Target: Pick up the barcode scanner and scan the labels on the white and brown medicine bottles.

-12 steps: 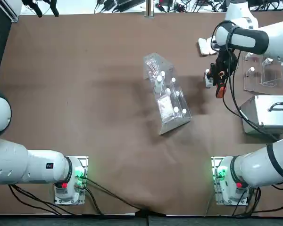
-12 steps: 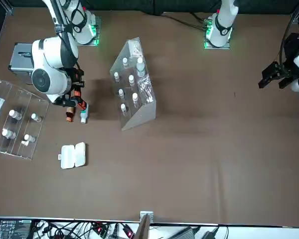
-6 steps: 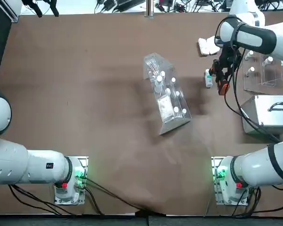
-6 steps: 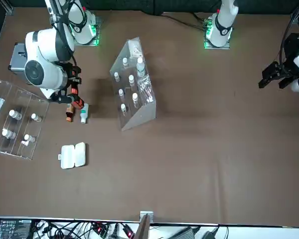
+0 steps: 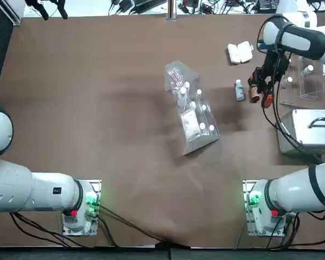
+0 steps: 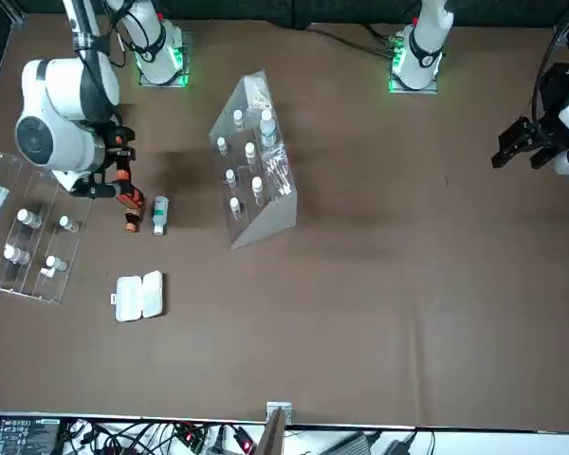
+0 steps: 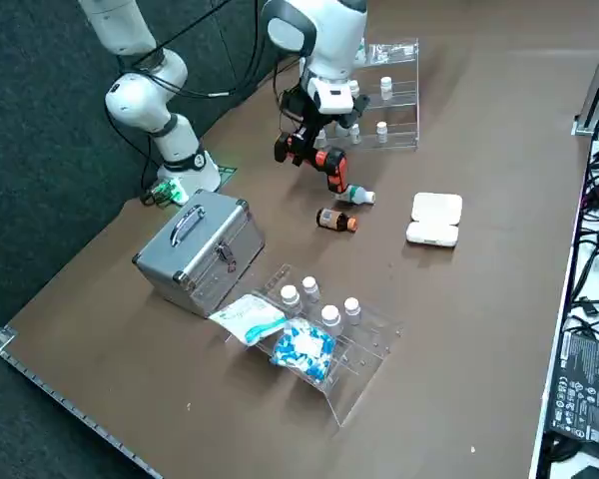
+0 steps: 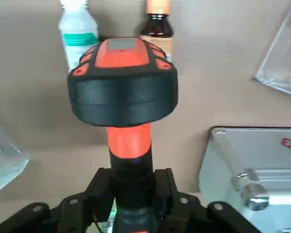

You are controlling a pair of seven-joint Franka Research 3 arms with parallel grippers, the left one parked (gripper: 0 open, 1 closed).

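"End effector point(image 8: 135, 194)?"
"Closed round the barcode scanner's point(image 8: 122, 82) handle, held above the tabletop point(image 7: 459, 349)."
"Bottles, relative to the metal case point(image 7: 202, 249)?"
"Brown bottle point(image 7: 336, 220) near it; white bottle point(image 7: 356, 196) beyond the brown one, lying down too."

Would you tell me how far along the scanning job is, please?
Pickup is done: the right pincer grips the scanner. It is held near the white bottle and brown bottle, both lying down. Neither scan can be confirmed, so both may remain.
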